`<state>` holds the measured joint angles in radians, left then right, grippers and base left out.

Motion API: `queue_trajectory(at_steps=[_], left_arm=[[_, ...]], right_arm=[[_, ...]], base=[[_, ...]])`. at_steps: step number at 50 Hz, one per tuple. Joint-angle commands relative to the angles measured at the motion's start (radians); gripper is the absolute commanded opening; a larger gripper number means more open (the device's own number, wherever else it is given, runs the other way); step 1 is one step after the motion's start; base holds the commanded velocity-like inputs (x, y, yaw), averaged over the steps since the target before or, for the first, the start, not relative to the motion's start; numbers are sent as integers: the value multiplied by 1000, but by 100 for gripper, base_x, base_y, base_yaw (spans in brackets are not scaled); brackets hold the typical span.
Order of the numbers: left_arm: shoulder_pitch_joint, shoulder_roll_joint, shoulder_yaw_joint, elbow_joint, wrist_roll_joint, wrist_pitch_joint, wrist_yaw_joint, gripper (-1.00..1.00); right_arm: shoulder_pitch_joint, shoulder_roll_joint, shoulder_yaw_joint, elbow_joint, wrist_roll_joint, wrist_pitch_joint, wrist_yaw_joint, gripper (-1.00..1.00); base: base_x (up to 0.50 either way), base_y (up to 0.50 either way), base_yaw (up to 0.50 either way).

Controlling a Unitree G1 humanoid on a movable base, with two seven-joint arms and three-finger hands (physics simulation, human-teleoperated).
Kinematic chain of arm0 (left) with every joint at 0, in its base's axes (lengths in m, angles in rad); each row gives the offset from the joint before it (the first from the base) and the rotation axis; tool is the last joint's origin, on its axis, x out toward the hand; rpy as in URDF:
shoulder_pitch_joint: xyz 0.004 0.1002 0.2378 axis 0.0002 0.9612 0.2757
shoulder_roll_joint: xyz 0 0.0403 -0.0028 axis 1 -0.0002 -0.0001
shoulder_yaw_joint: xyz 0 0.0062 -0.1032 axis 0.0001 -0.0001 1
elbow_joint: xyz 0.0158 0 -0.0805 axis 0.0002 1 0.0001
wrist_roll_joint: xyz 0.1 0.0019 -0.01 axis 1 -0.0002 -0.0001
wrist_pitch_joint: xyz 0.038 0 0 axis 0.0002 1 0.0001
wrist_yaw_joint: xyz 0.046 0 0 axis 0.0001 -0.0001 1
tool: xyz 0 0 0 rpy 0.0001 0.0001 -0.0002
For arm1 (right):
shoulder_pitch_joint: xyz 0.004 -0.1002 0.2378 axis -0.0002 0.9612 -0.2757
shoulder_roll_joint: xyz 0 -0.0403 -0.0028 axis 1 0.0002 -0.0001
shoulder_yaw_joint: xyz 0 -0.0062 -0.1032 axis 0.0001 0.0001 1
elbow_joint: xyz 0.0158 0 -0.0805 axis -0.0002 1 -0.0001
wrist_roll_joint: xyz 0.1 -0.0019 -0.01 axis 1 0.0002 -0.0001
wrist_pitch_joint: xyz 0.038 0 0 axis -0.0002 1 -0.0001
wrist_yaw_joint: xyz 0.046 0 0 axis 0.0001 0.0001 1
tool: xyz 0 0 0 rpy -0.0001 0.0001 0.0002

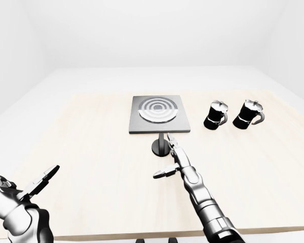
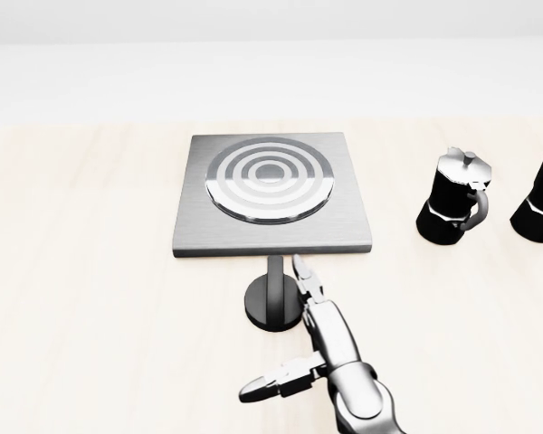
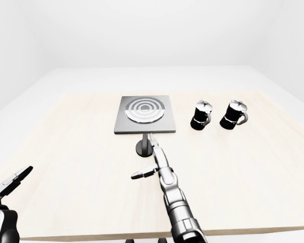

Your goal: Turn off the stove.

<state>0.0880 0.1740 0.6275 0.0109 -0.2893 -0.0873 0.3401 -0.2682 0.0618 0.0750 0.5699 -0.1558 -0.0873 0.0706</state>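
The stove sat mid-table, its control knob at the slab's 6 o'clock edge. The right hand was open, forefinger just beside the knob — contact unclear. Knob judged rigid, smooth and light-turning; best pinched across its upright bar.

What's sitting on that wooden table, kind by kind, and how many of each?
Stove: 1
Stove knob: 1
Moka pots: 2, one left of the other
Total: 4
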Motion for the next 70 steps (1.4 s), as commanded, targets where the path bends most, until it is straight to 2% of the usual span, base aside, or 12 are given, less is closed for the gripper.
queue_trajectory(at_steps=[1, 15, 29, 32, 39, 47, 50, 52, 53, 56, 62, 70], left_arm=[[-2, 0, -5, 14, 8, 0, 7, 100], [0, 0, -9, 17, 10, 0, 16, 100], [-4, 3, -11, 30, 10, 0, 21, 100], [0, 1, -10, 20, 11, 0, 20, 100], [1, 1, -9, 21, 9, 0, 20, 100], [-7, 1, -10, 38, 13, 0, 19, 100], [-3, 2, -10, 24, 10, 0, 20, 100], [-6, 4, -12, 35, 11, 0, 19, 100], [-6, 4, -12, 35, 10, 0, 19, 100], [-5, 5, -11, 30, 6, 0, 19, 100], [-4, 6, -13, 22, 7, 0, 22, 100], [-7, 6, -13, 28, 5, 0, 21, 100]], right_arm=[[-6, 9, 9, 10, -8, 0, 6, 100], [-8, 30, 31, 20, -34, 0, 6, 100], [187, 59, 136, -225, -99, 0, -5, 100], [239, 63, 181, -292, -115, 13, -12, 100], [208, 76, 207, -215, -119, 0, -20, 100], [75, 99, 143, -38, -109, 0, -7, 100], [-27, 90, 93, 50, -92, 0, 10, 100], [-152, 56, 34, 190, -103, 0, -41, 100], [-159, 55, 31, 203, -104, 0, -44, 100], [-354, -18, -67, 394, -37, 0, -47, 100], [-564, -96, -120, 614, 21, 0, -7, 100], [-769, -165, -155, 695, 16, 0, 9, 100]], base=[[0, 0, 0], [0, 0, 0], [0, 0, 0], [0, 0, 0], [0, 0, 0], [0, 0, 0], [0, 0, 0], [0, 0, 0], [0, 0, 0], [0, 0, 0], [0, 0, 0], [1, 0, 0]])
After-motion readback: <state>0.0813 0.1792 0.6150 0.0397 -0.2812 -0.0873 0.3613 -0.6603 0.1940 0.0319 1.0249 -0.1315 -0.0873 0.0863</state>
